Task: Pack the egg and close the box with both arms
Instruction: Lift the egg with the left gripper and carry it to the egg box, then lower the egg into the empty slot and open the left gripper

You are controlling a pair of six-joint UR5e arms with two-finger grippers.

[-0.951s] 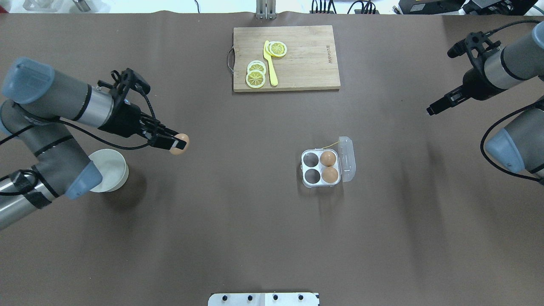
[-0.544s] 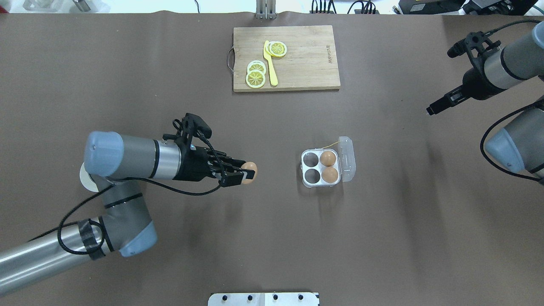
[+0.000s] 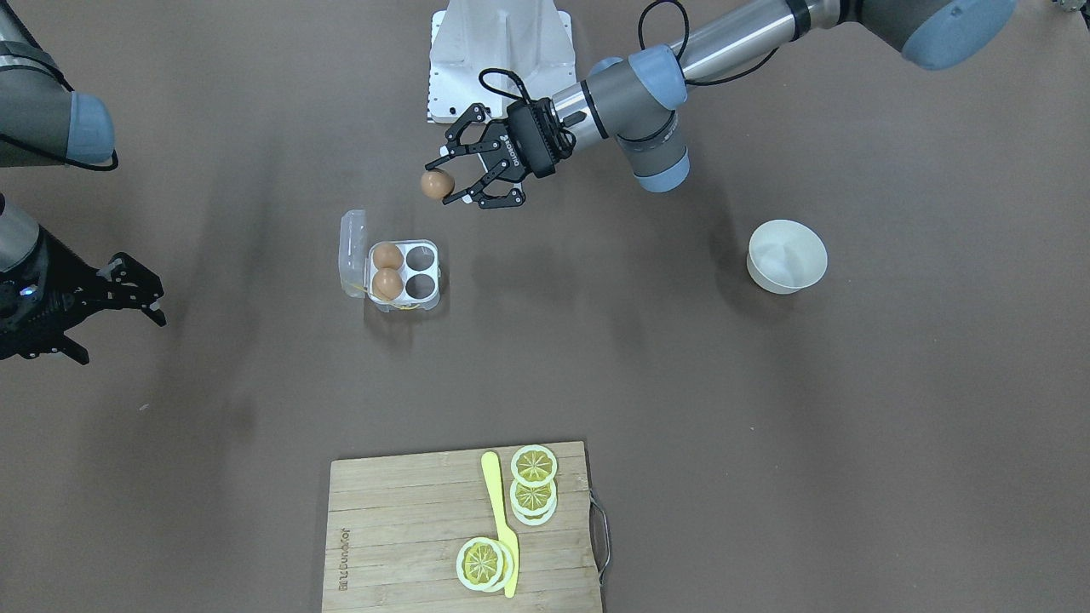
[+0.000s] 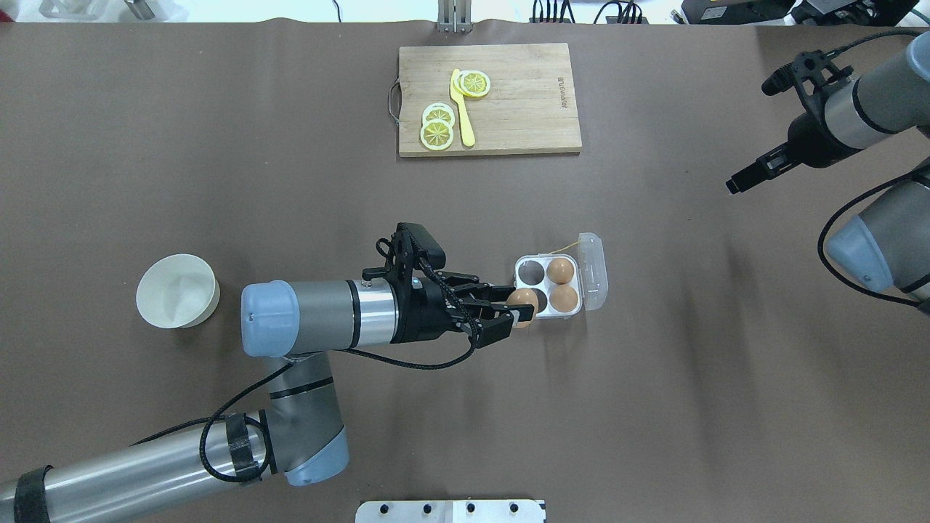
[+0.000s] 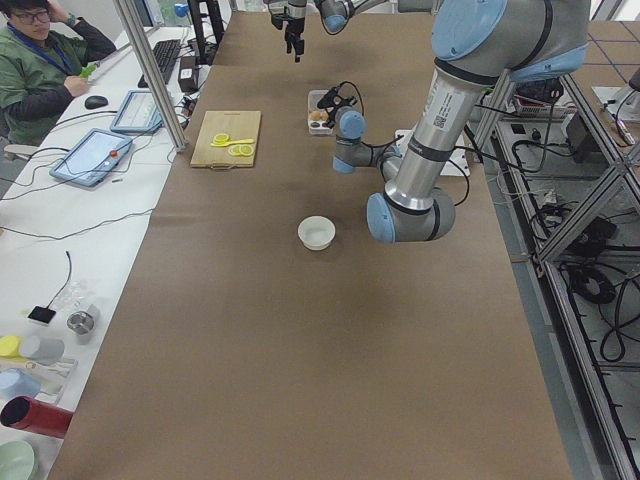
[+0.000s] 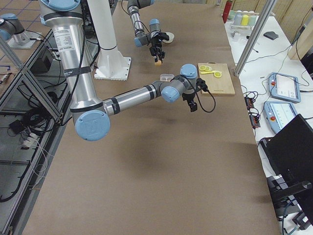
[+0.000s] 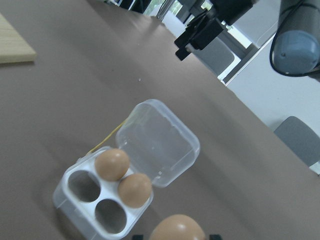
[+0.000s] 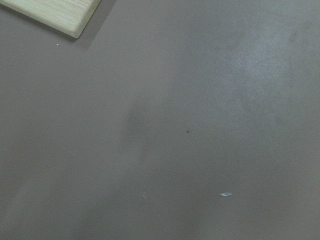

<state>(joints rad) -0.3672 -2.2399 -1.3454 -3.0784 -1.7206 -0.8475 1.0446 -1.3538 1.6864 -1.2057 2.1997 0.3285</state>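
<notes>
Egg (image 4: 523, 298): orange-brown, pinched across its middle between the left fingers (image 4: 494, 327). It is held clear of the table at the box's near left corner and does not touch the box.

Box (image 4: 550, 314): clear, four cells, standing flat on the table.
- Left column: both cells are empty.
- Right column: both cells are filled, with two packed eggs (image 4: 562, 284).
- Lid (image 4: 593, 269): thrown open and standing steeply at the box's right side.

Step in hand (judged): carrying the egg to an empty cell, not yet seated.
- Centre the egg over the near left cell before descending.
- Lower it straight down and slowly.
- Part the fingers only once the cell carries the egg.
- Keep the finger nearest the packed eggs from brushing them.
- Withdraw upward, since a sideways pull could drag the light box.

Bowl (image 4: 178, 290): white, well to the left of the box. It plays no part in this step.

Right fingers (image 3: 145, 289): spread and holding nothing, raised far to the right of the box on the lid's side. They are well placed to fold the lid over afterwards.

Cutting board (image 4: 490, 98): well beyond the box, bearing lemon slices and a yellow knife.
</notes>
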